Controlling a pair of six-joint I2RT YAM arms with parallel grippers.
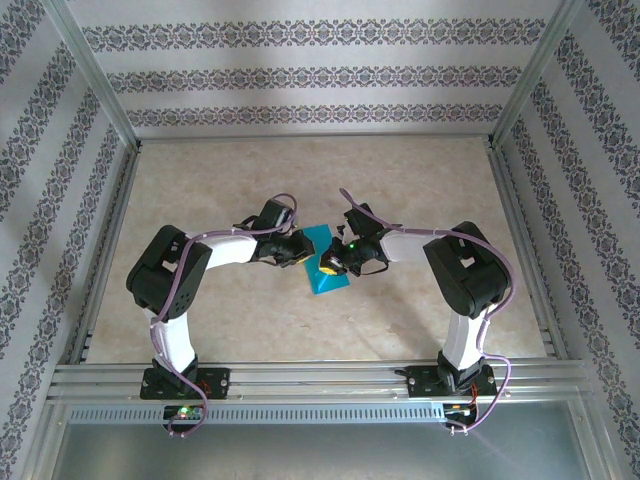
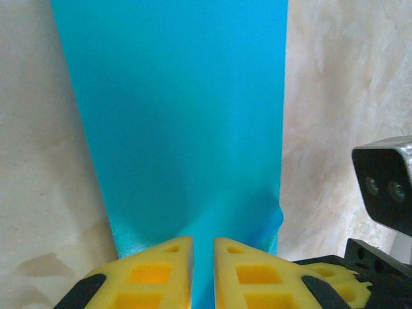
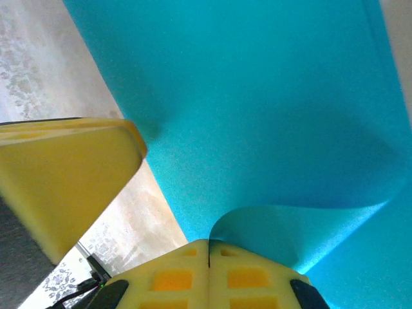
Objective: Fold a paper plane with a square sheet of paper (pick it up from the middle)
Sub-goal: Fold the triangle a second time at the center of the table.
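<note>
Folding looks like the step going on now, and the plane is not made yet. The thin teal-blue square sheet of paper (image 1: 320, 238) is in the middle of the pale stone-patterned table (image 1: 300, 170), right between the two white robot arms. From above, its near end is a straight edge.

The right arm (image 1: 455, 270) has its jaws clenched tight, with no gap between the yellow pads. In the right wrist view, a curled flap of the paper (image 3: 257, 116) rises straight out of the tips, so I think these jaws are pinching the paper's edge and bending it over. The flap is round and puffy, not flat.

The left arm (image 1: 175, 270) has its jaws very close together, with a thin slit between them. In the left wrist view, the paper (image 2: 174, 116) runs right into that slit. I cannot tell if they squeeze it or just sit around it. The paper is a bit crumpled at one side just by the jaws.

Next, the curled flap needs to go down flat on the rest of the sheet. The edges should line up first. Then the bend must be pressed hard to make a sharp line. The other jaws should keep the sheet from sliding.
</note>
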